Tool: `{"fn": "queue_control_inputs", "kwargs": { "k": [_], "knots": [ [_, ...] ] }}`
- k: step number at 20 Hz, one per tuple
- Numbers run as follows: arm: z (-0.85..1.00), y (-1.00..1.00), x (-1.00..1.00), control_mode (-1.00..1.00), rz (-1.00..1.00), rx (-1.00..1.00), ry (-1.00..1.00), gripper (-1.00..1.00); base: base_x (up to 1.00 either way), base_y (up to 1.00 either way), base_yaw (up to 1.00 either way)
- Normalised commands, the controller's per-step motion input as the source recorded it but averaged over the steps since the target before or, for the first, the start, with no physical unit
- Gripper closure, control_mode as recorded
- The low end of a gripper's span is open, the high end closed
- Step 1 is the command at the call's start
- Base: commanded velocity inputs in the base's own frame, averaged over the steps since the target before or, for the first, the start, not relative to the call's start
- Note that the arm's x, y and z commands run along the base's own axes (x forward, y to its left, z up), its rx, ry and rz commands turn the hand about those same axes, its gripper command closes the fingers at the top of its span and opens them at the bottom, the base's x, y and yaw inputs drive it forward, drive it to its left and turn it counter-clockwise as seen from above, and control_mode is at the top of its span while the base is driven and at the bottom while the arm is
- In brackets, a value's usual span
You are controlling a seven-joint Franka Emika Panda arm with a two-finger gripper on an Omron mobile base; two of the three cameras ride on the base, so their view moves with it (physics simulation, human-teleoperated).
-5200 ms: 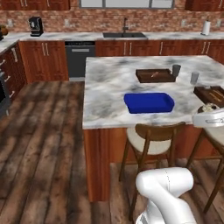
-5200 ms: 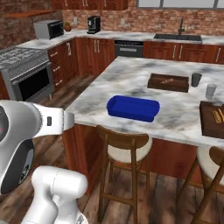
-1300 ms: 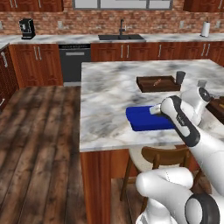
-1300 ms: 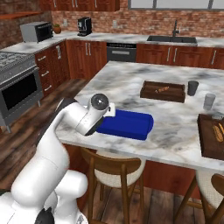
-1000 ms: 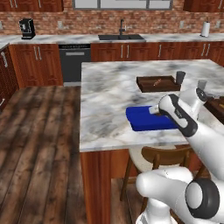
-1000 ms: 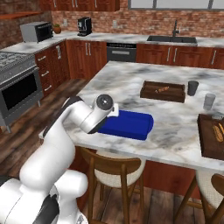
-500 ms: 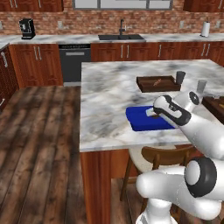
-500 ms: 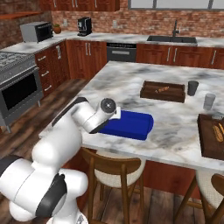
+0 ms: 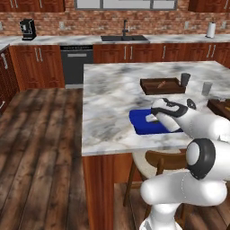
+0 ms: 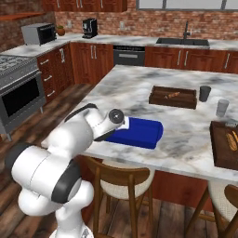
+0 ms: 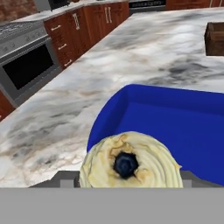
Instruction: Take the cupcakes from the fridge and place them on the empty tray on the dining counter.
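Honestly, with the end effector [image 11: 127,181] pinching a cupcake [image 11: 130,162] low-center over the blue tray [image 11: 183,127], lower it gently before letting go.

Red brick back wall [image 9: 112,20] w/ a window [image 9: 126,4] up top. Dark wood plank floor [image 9: 40,148]. Reddish-brown wood cabinets [image 9: 38,67] run along the wall under a pale marble counter [image 9: 81,39], w/ a black sink + tap [image 9: 125,37], a dark grey dishwasher [image 9: 76,66] and a black coffee maker [image 9: 28,29]. Steel stove w/ black oven door [image 10: 21,100] at the side, grey microwave [image 10: 38,33] near it. Wooden stools w/ cream seats [image 10: 123,186] stand at the island.
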Motion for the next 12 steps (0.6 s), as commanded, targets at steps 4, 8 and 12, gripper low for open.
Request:
{"fn": "queue_control_inputs", "kwargs": {
  "k": [4, 8, 12],
  "knots": [
    [-0.30, 0.00, 0.31, -1.00, 0.00, 0.00, 0.00, 1.00, 0.00, 0.00, 0.00],
    [-0.25, 0.00, 0.31, -1.00, 0.00, 0.00, 0.00, 1.00, 0.00, 0.00, 0.00],
    [-0.24, 0.00, 0.31, -1.00, 0.00, 0.00, 0.00, 1.00, 0.00, 0.00, 0.00]
  ]
}}
